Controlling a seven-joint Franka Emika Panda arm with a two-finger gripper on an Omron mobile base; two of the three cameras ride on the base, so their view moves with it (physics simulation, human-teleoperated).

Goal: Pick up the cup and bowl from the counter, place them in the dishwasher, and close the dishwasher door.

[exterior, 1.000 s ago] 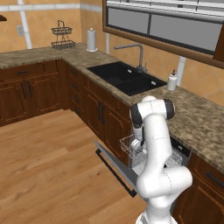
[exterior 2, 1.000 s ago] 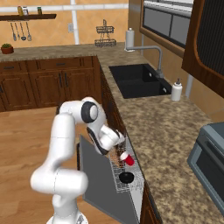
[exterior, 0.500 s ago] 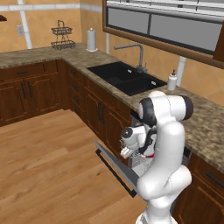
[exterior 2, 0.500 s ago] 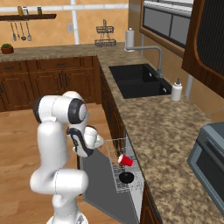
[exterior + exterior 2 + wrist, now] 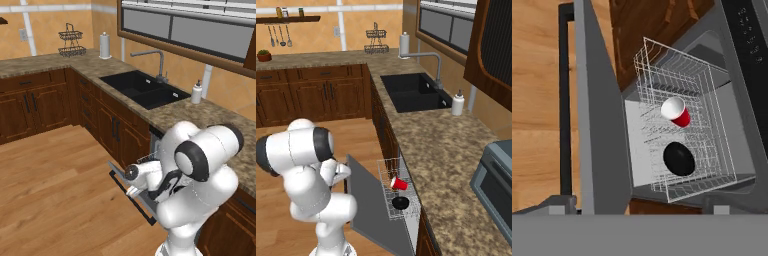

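Observation:
The red cup [image 5: 676, 112] [image 5: 399, 183] lies on its side in the dishwasher's white wire rack [image 5: 712, 125] [image 5: 387, 180]. The black bowl [image 5: 679, 158] [image 5: 400, 202] sits just beside it in the same rack. The grey dishwasher door [image 5: 597, 125] [image 5: 371, 205] hangs open at a slant, its black bar handle [image 5: 564, 100] [image 5: 131, 194] on the floor side. My gripper [image 5: 639, 207] [image 5: 134, 191] [image 5: 340, 172] hovers at the door's outer edge near the handle, open and holding nothing. The granite counter [image 5: 446, 150] runs above the dishwasher.
A black sink [image 5: 142, 89] with a tap and a white soap bottle [image 5: 457, 104] lie further along the counter. A grey toaster oven [image 5: 496, 175] stands at the right. Dark wooden cabinets [image 5: 115, 130] flank the dishwasher. Open wooden floor [image 5: 55, 190] spreads to the left.
My arm has swung out from above the rack to the floor side of the door, lowering the hand toward the handle. The cup has shifted in the rack; bowl and door stay put.

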